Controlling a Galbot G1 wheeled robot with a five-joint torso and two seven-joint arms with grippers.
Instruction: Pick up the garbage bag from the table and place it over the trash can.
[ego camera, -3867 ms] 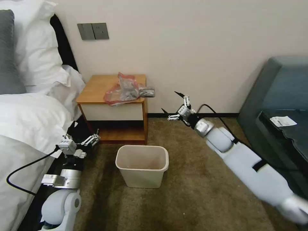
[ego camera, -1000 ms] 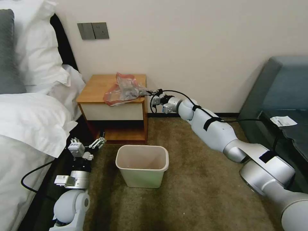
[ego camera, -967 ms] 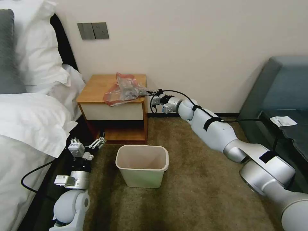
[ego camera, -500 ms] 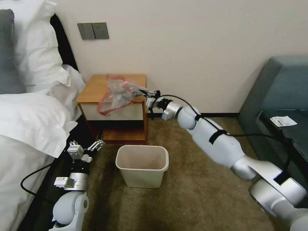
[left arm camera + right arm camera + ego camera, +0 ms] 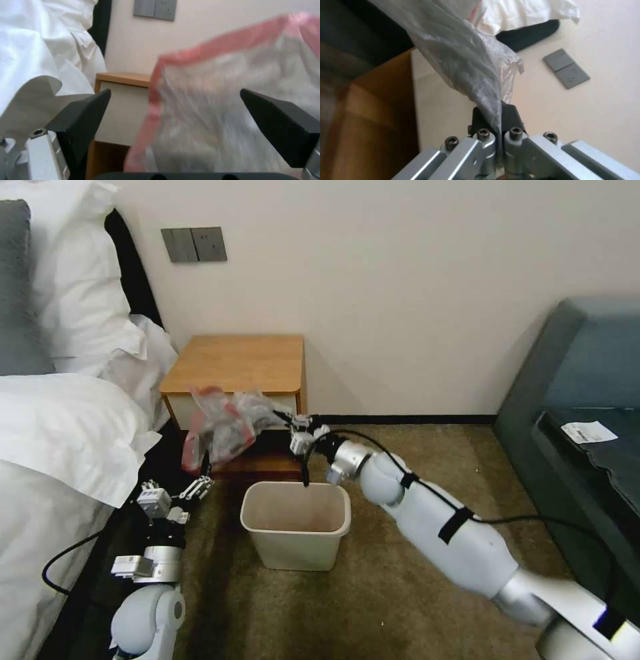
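right gripper (image 5: 288,418) jaws clamped on garbage bag (image 5: 223,427) corner | bag hangs off the table (image 5: 233,363), in front of its drawer, 11 o'clock above trash can (image 5: 295,523) | left gripper (image 5: 175,493) jaws wide, low at 9 o'clock of can, beside bed (image 5: 60,447) | sofa (image 5: 580,380) at 3 o'clock

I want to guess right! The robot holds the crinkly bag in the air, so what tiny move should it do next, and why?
Probably carry the garbage bag a bit nearer and lower, over the trash can. The right pincer pinches one corner, and the bag hangs in front of the table, off to the bin's left. The open left pincer waits just below.
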